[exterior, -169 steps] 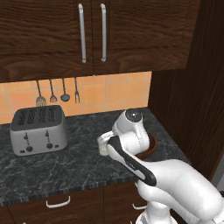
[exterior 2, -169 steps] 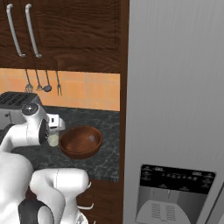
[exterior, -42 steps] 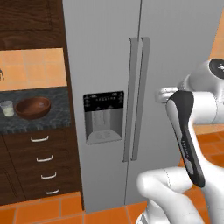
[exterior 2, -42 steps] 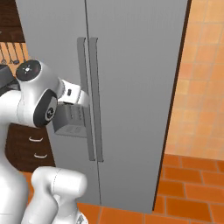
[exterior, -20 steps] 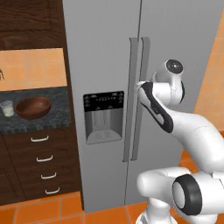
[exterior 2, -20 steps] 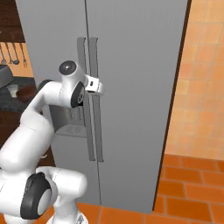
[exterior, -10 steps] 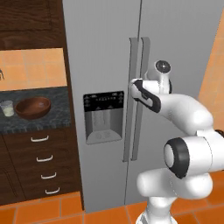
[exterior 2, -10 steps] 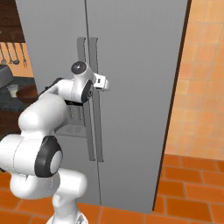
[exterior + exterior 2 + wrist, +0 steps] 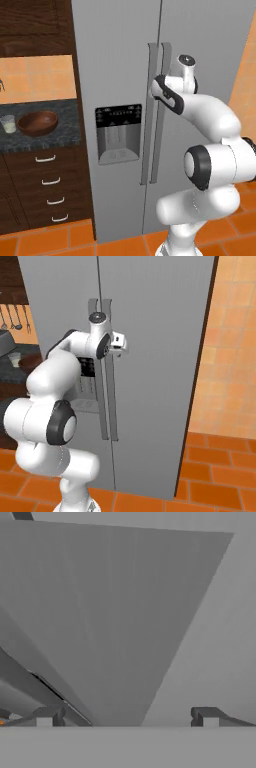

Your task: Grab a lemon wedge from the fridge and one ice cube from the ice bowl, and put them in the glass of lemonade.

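The tall light-grey fridge [image 9: 120,60] [image 9: 155,356] stands with both doors shut, so the lemon wedge is hidden. My gripper [image 9: 156,90] [image 9: 121,345] is open at the upper part of the right door's long handle [image 9: 163,125] [image 9: 111,396]. In the hand view my gripper [image 9: 127,717] has its tips far apart, with slanted grey fridge surface [image 9: 125,622] close ahead between them. On the dark counter to the left sit the ice bowl [image 9: 38,123] and the glass of lemonade [image 9: 7,124], far from the gripper.
A black dispenser panel [image 9: 118,133] is set in the left door. Dark wood drawers [image 9: 47,185] sit under the counter and a dark cabinet [image 9: 35,25] hangs above it. An orange tiled floor [image 9: 215,471] and wall lie to the fridge's right.
Over the last second the arm moved the open hand slightly higher at the door handles. Since the oldest frames the base has driven from the counter to the fridge.
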